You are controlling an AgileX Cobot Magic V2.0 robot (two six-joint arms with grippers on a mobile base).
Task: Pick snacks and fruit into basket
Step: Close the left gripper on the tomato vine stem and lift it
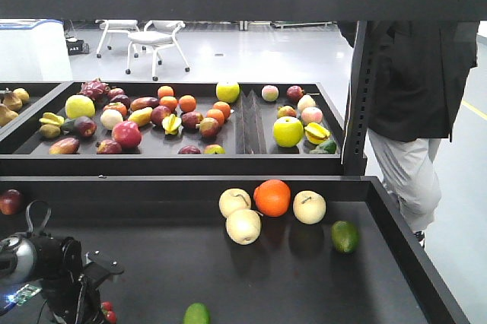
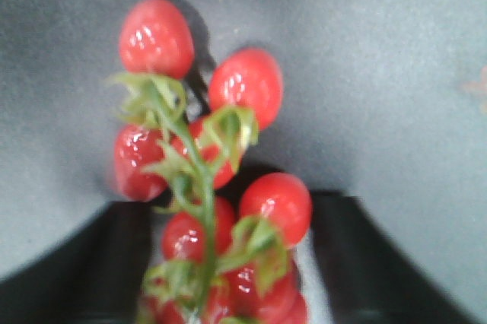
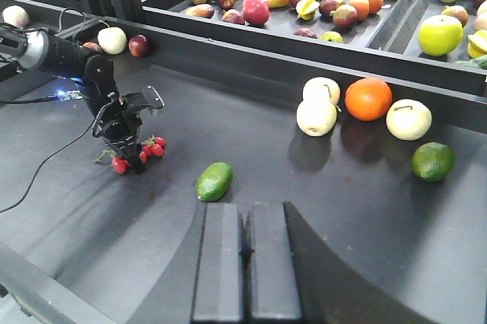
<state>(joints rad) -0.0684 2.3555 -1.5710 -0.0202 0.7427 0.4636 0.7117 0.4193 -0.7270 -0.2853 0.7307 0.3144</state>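
Currently: left hand (image 3: 129, 158), near the table's (image 3: 365, 240) left edge, fingers astride a red tomato cluster (image 3: 154, 148); whether it grips cannot be told. Right hand (image 3: 245, 263), at the near edge, fingers together, empty. Green oval fruit (image 3: 214, 181) mid-table. Orange (image 3: 368, 99), pale yellow fruit (image 3: 316, 116) and round green fruit (image 3: 433, 161) toward the far edge.

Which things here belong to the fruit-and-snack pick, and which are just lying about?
Job: tomato bunch, orange, three pale fruits, lime, green oval fruit, back-tray fruit. No basket or snacks in view.
Lying about: chairs, bystander.
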